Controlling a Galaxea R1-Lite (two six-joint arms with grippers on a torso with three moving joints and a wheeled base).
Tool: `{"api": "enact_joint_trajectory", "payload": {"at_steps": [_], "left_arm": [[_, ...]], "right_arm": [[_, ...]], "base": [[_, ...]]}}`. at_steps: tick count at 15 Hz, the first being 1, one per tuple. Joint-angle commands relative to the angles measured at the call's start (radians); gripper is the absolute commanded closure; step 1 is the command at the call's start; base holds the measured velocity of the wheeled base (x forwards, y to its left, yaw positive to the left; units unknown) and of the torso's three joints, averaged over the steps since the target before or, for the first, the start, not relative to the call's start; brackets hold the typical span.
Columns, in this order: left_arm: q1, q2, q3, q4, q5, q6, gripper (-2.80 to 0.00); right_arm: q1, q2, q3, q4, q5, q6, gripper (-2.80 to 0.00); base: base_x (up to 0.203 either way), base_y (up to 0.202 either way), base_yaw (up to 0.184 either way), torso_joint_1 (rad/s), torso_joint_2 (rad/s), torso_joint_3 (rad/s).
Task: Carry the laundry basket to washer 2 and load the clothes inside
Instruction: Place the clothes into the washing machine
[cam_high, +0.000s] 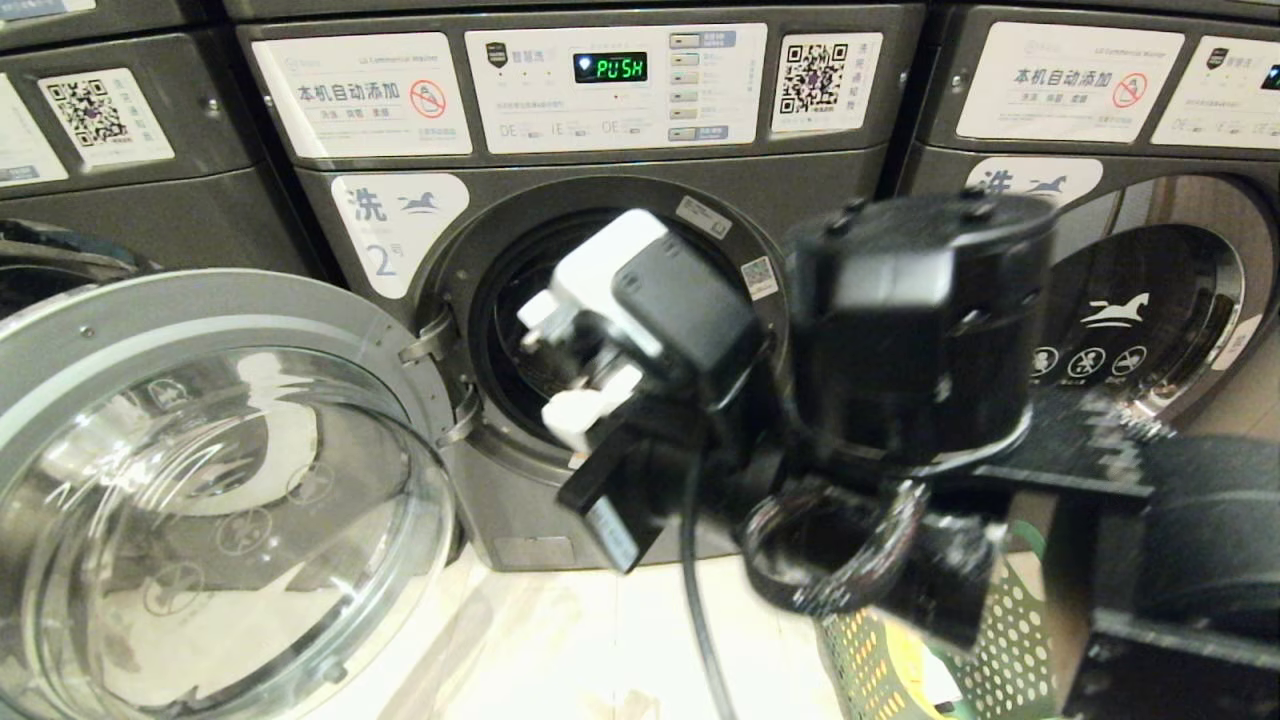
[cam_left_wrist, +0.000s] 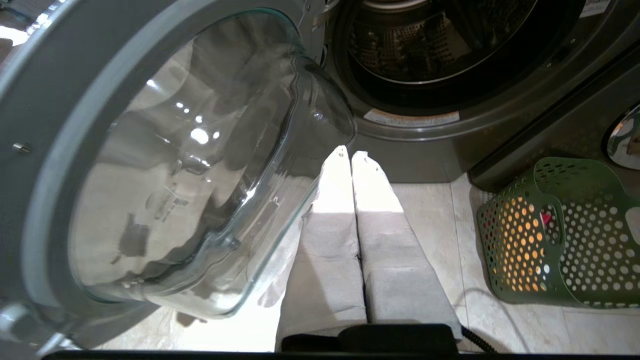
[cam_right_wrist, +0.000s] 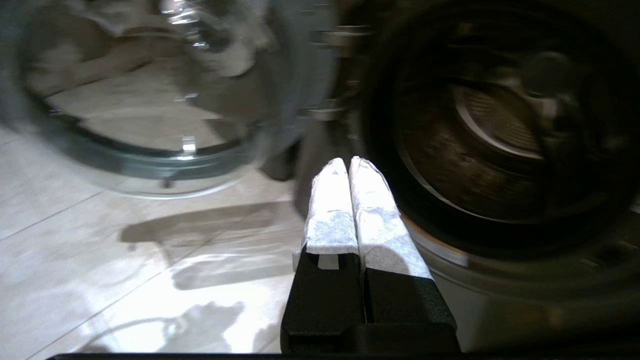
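Washer 2 (cam_high: 385, 235) stands straight ahead with its glass door (cam_high: 200, 480) swung wide open to the left. Its drum (cam_high: 505, 330) is dark and no garment shows inside. My right gripper (cam_high: 540, 325) hangs in front of the drum mouth (cam_right_wrist: 490, 130), shut and empty (cam_right_wrist: 348, 161). My left gripper (cam_left_wrist: 350, 152) is shut on nothing, low over the floor between the open door (cam_left_wrist: 175, 165) and the washer's front. The green laundry basket (cam_left_wrist: 560, 235) sits on the floor to the right, largely hidden behind my right arm (cam_high: 900, 650). The clothes lie inside, yellow-orange (cam_left_wrist: 520, 240) with a red-pink patch (cam_left_wrist: 547, 218).
A like washer with its door shut (cam_high: 1130, 310) stands to the right, and another (cam_high: 100, 150) to the left. The open door takes up the left floor space. A black cable (cam_high: 700, 620) hangs down to the pale tiled floor (cam_right_wrist: 125, 250).
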Motion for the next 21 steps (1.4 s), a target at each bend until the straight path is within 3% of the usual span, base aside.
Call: {"api": "enact_joint_trajectory", "payload": {"at_steps": [1, 5, 7, 11, 15, 17, 18, 21], "left_arm": [[0.001, -0.031, 0.052, -0.042, 0.0, 0.0, 0.0], [0.0, -0.185, 0.251, -0.106, -0.001, 0.003, 0.0], [-0.004, -0.306, 0.388, -0.109, -0.026, 0.011, 0.0], [-0.01, -0.527, 0.622, -0.112, -0.185, 0.09, 0.0], [-0.009, -0.581, 0.818, -0.195, -0.2, 0.115, 0.0], [-0.009, -0.581, 0.93, -0.333, -0.201, 0.11, 0.0], [-0.01, -0.581, 0.945, -0.362, -0.199, 0.099, 0.0], [-0.01, -0.55, 0.92, -0.267, -0.155, 0.036, 0.0]], "right_arm": [[-0.1, -0.152, 0.003, 0.032, -0.009, -0.003, 0.0], [-0.398, -0.487, 0.049, 0.293, 0.012, -0.001, 0.0], [-0.465, -0.658, 0.194, 0.382, 0.064, 0.001, 0.0], [-0.498, -1.068, 0.715, 0.434, 0.201, -0.012, 0.0], [-0.51, -1.439, 1.127, 0.463, 0.251, -0.046, 0.0], [-0.518, -1.462, 1.184, 0.478, 0.264, -0.047, 0.0], [-0.519, -1.461, 1.184, 0.481, 0.266, 0.006, 0.0], [-0.536, -1.449, 1.146, 0.63, 0.216, 0.135, 0.0]], "base": [[0.0, 0.0, 0.0, 0.0, 0.0, 0.0], [0.0, 0.0, 0.0, 0.0, 0.0, 0.0], [0.0, 0.0, 0.0, 0.0, 0.0, 0.0], [0.0, 0.0, 0.0, 0.0, 0.0, 0.0], [0.0, 0.0, 0.0, 0.0, 0.0, 0.0], [0.0, 0.0, 0.0, 0.0, 0.0, 0.0], [0.0, 0.0, 0.0, 0.0, 0.0, 0.0], [0.0, 0.0, 0.0, 0.0, 0.0, 0.0]]}}
